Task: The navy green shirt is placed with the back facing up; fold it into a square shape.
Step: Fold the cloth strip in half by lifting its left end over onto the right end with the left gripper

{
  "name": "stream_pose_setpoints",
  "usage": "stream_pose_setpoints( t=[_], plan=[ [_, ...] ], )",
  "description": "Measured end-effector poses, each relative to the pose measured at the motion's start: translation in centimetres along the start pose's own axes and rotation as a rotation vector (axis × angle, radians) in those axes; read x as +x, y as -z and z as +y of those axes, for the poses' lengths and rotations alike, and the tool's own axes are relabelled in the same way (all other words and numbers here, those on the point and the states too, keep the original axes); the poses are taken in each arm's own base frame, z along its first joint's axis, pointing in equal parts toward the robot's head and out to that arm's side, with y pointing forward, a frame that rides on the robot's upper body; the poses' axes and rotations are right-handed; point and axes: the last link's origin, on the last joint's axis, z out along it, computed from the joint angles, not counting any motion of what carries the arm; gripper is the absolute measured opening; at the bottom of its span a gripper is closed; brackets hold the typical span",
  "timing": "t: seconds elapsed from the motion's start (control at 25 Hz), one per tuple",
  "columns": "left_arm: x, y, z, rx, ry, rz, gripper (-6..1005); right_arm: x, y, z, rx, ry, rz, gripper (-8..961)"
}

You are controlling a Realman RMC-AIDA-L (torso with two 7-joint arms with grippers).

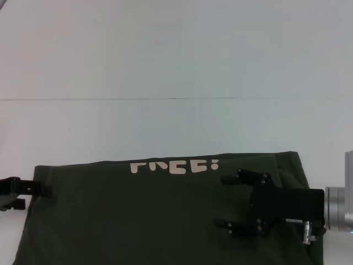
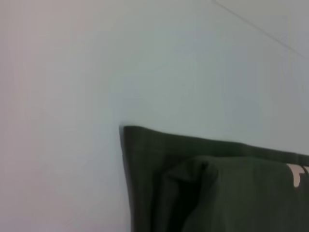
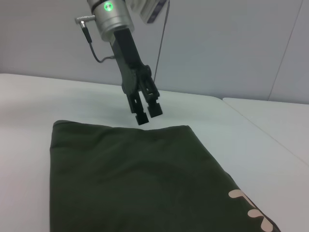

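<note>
Shirt, dark olive green: the navy green shirt (image 1: 154, 215) lies flat on a white table (image 1: 165, 55) at the near edge of the head view, already folded over so that cream "FREE!" lettering (image 1: 174, 166) shows along its far edge. The right gripper (image 1: 226, 201) hovers over the right part of the cloth with its two fingers spread wide apart and nothing between them. The left gripper (image 3: 146, 113) sits at the shirt's left edge, just above or touching the fabric; its fingers are nearly together, and I cannot tell whether any cloth is pinched between them.

Risks, as a judgement: the folded layers look loose, with a soft bulge visible under the top layer near the left corner in the left wrist view. A grasp that catches only the top layer could peel the fold open. Uneven pulls from the two sides could skew the edges, leaving a lopsided shape rather than a square.
</note>
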Motion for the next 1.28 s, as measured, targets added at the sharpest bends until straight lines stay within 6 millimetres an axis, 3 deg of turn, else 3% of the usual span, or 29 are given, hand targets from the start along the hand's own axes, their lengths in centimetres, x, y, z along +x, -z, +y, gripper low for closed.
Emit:
stream_pose_setpoints(
  t=[0.2,0.76,1.28],
  plan=[
    [0.0,0.4,-0.3,0.032,-0.011,-0.014,895,0.0,0.0,0.0,0.003,0.000,0.002,920],
    [-0.5,-1.2,-0.4,0.077,-0.050,-0.031,895,-0.1,-0.1,-0.2,0.004,0.004,0.004,920],
    [-0.5,-1.4,-0.6,0.108,-0.073,-0.035,894,-0.2,-0.2,-0.3,0.002,0.008,0.003,919]
  ],
)
